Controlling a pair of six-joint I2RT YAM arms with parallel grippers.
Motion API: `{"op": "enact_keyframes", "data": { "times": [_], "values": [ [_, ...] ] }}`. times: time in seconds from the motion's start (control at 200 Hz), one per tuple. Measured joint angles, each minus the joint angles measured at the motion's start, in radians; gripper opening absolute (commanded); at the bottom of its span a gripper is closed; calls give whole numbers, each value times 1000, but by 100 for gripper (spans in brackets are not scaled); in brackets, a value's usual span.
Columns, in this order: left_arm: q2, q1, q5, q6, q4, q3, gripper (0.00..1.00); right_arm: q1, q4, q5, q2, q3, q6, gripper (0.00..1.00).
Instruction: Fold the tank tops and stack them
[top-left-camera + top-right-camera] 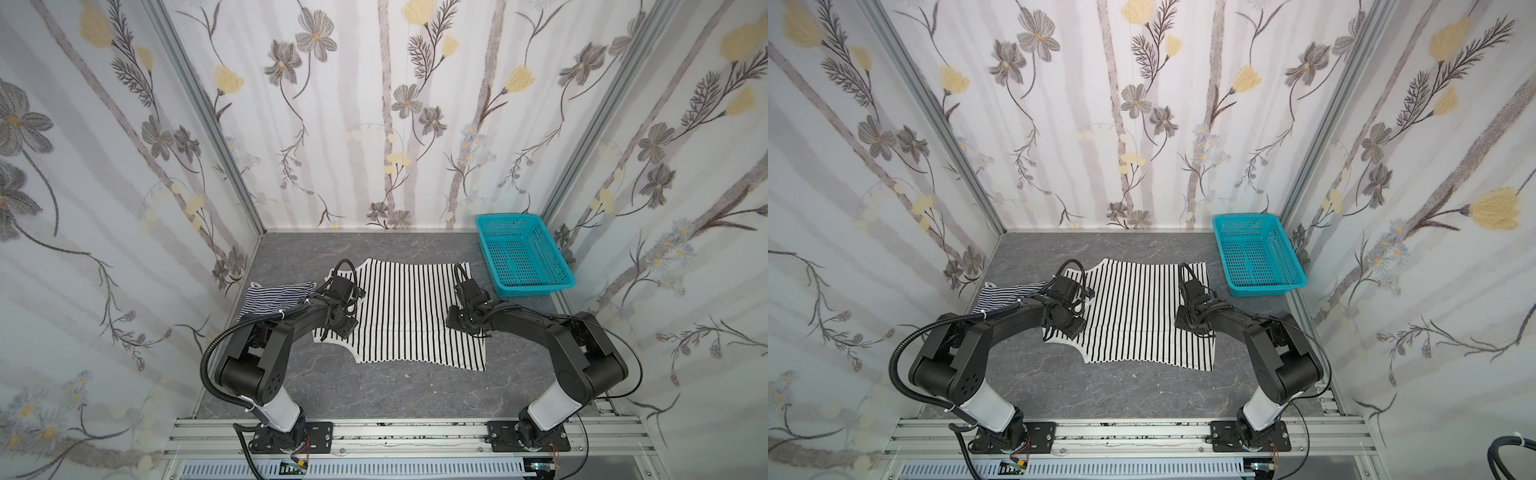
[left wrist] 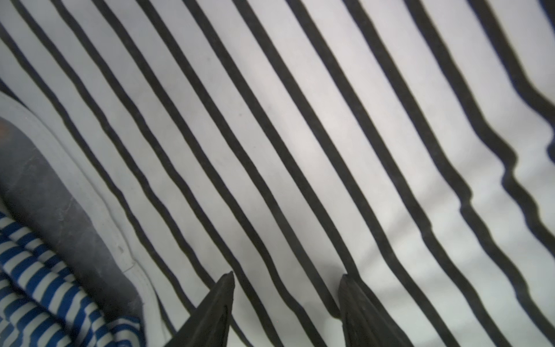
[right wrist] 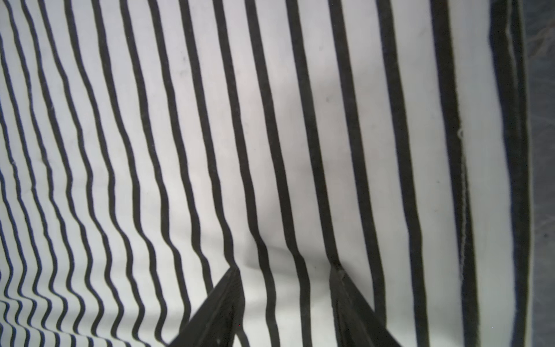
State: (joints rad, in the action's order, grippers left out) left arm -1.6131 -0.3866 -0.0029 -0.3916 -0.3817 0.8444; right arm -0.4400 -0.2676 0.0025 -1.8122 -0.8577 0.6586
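The rail at the front carries both bases. From it the left arm and right arm bend inward at the elbow, wrists tipped down over the black-and-white tank top, which is spread flat mid-table. The left gripper and right gripper each have their fingers partly apart, tips at the cloth, holding nothing. The navy-striped tank top lies folded just left of it, and the teal basket sits in the far right corner.
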Motion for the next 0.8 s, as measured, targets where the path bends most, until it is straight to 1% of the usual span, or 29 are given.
{"op": "enact_keyframes", "data": {
  "times": [0.165,0.3,0.44,0.69,0.8],
  "values": [
    [83,-40,-8,3,13,-87,59,11,-11,-3,-16,-20,-33,51],
    [142,-44,-35,5,19,-145,59,-22,-12,13,-6,-8,-43,51],
    [195,-45,-64,-5,13,-188,60,-68,-47,12,39,27,-45,51],
    [225,-45,-91,-28,-52,-182,61,-98,-149,12,131,74,-1,52],
    [250,-45,-89,-27,-69,-148,61,-103,-175,13,231,78,17,57]
  ]
}}
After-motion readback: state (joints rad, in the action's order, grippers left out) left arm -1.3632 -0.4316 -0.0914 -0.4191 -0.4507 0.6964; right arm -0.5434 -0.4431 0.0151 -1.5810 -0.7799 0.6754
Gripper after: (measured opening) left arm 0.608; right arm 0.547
